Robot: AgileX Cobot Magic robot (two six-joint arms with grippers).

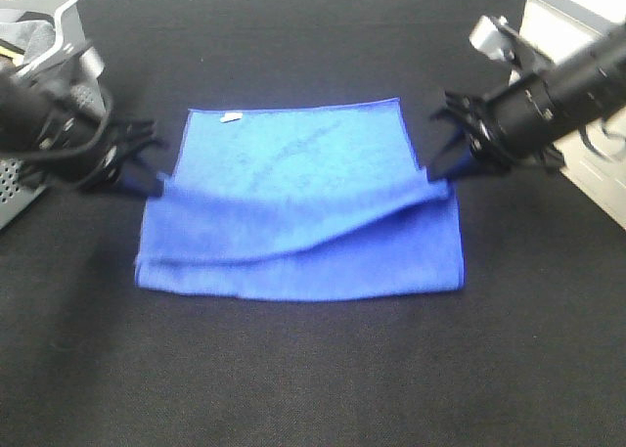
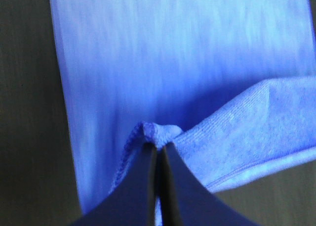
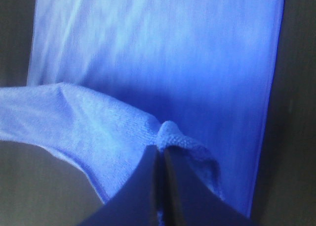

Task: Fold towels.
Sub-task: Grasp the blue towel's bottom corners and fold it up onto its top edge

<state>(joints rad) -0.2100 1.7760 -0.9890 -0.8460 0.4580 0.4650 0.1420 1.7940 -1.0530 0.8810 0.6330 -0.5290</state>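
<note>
A bright royal-blue towel point(image 1: 293, 163) lies on the black table, its white tag point(image 1: 231, 117) at the far left corner. Its near part is lifted and draped over the middle. My left gripper point(image 1: 155, 183) is shut on the towel's left edge, pinching a fold of cloth point(image 2: 157, 132). My right gripper point(image 1: 437, 174) is shut on the right edge, pinching a fold point(image 3: 170, 136). Both hold the fold just above the flat part of the towel, which shows behind the closed fingers point(image 2: 143, 186) point(image 3: 143, 186) in both wrist views.
A grey perforated basket point(image 1: 24, 188) with contents stands at the far left, behind the left arm. A white cabinet point(image 1: 587, 36) stands at the far right. The black table cloth point(image 1: 313, 369) spreads around the towel.
</note>
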